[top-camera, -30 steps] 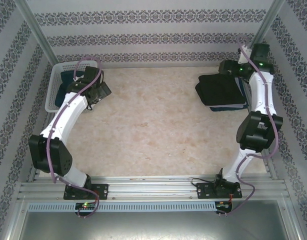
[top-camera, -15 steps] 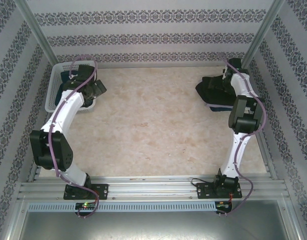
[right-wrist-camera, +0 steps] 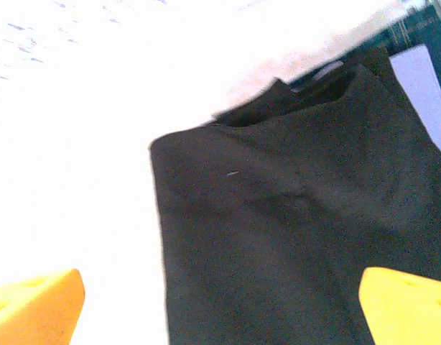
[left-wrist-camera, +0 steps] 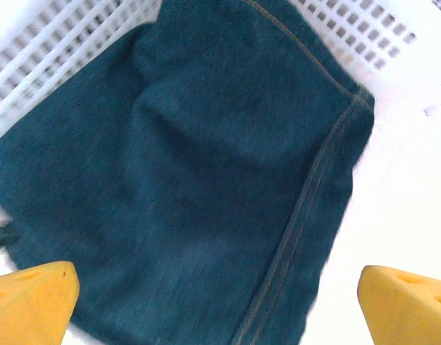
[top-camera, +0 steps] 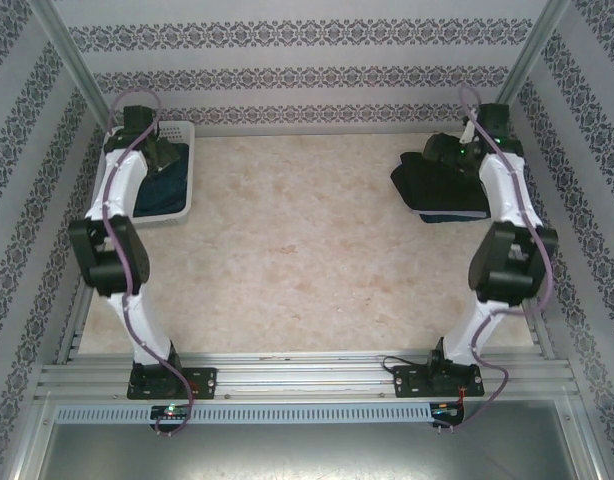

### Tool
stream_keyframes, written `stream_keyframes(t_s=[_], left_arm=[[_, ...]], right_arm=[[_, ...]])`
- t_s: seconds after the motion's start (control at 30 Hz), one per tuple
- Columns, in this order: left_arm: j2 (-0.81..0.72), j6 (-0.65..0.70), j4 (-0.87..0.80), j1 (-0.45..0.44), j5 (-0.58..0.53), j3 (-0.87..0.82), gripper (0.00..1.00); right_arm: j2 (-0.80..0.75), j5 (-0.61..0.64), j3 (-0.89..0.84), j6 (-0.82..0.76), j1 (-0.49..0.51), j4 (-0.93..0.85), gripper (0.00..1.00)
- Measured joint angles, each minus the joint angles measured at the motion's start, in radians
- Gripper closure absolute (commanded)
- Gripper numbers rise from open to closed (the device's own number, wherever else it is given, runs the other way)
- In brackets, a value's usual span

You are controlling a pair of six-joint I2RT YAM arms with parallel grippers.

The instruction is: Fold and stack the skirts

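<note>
My left gripper (left-wrist-camera: 220, 307), spread, hangs over a dark blue denim skirt (left-wrist-camera: 192, 180) in the white plastic lattice basket (left-wrist-camera: 55, 50). My right gripper (right-wrist-camera: 220, 309), spread too, hangs over a black cloth skirt (right-wrist-camera: 292, 237) hiding most of the pile (top-camera: 455, 213) on the worktop (top-camera: 307, 260).

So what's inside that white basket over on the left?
A dark blue denim skirt lies loosely in the white basket, covering most of its floor. Whatever might sit beneath the denim is hidden.
</note>
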Motion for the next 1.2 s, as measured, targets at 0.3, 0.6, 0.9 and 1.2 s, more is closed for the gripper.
stream_keyframes(t_s=[0.3,0.6,0.9,1.2], left_arm=[[0.375,-0.046,-0.233,0.000,0.145,0.381,0.40],[0.364,-0.099,-0.212,0.032,0.263,0.312,1.00],[0.134,0.014,-0.180,0.103,0.286,0.298,1.00],[-0.350,0.150,-0.133,-0.024,0.363,0.258,1.00]], right_arm=[[-0.242,-0.080,-0.238,0.089,0.057,0.109,0.02],[-0.262,-0.085,-0.296,0.126,0.062,0.116,0.02],[-0.363,-0.109,-0.370,0.198,0.072,0.204,0.02],[-0.441,-0.118,-0.480,0.293,0.140,0.406,0.02]])
